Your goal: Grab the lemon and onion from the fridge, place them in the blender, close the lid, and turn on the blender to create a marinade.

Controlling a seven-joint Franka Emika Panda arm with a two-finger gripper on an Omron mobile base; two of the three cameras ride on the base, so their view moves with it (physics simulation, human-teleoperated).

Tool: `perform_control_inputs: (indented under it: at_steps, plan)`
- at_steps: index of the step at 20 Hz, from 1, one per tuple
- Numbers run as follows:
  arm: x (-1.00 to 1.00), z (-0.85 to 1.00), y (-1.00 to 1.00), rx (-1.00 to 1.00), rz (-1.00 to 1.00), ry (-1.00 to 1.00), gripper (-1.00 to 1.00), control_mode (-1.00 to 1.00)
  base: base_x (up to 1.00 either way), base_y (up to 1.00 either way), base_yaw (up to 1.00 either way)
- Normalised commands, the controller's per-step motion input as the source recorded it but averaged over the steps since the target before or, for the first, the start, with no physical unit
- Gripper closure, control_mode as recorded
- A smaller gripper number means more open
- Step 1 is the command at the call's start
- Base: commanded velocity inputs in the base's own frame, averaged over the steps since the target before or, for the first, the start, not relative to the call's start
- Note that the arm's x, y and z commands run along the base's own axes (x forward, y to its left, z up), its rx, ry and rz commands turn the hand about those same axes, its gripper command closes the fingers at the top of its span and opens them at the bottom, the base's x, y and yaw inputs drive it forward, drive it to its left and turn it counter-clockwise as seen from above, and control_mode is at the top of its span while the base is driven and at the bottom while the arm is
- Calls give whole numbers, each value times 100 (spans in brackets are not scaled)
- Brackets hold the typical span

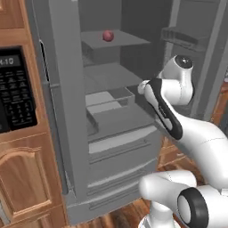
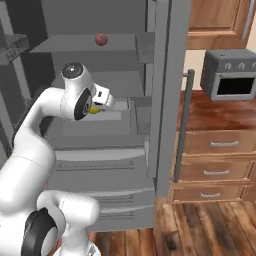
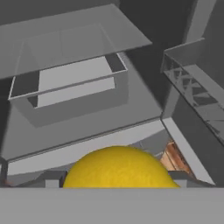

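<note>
The grey fridge (image 1: pixel 62 98) stands with its doors open. On an upper shelf lies the reddish-purple onion (image 1: pixel 107 35), also visible from the other side as the onion (image 2: pixel 101 39). My gripper (image 2: pixel 98 106) is in front of the middle shelf, shut on the yellow lemon (image 2: pixel 94 110). In the hand view the lemon (image 3: pixel 120 168) bulges up large at the bottom between the fingertips. Beyond it lie a clear fridge drawer (image 3: pixel 70 83) and a door rack (image 3: pixel 197 83). The blender and the lid are out of view.
A black microwave (image 1: pixel 13 89) sits in the wooden cabinet left of the fridge. To the right, a grey toaster oven (image 2: pixel 230 75) stands on a wooden counter with drawers (image 2: pixel 215 167). The fridge door edge (image 2: pixel 170 90) rises close to my arm.
</note>
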Motion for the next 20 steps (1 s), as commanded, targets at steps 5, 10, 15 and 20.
perform_control_inputs:
  at_steps: [5,10,15,20]
  plan:
    - [0,0,0,0,0,0,100,100,-41,40,-73]
    - [0,0,0,0,0,0,100,100,-50,38,-84]
    - [0,0,0,0,0,0,100,100,-42,18,-87]
    - [0,0,0,0,0,0,100,100,-7,-6,-70]
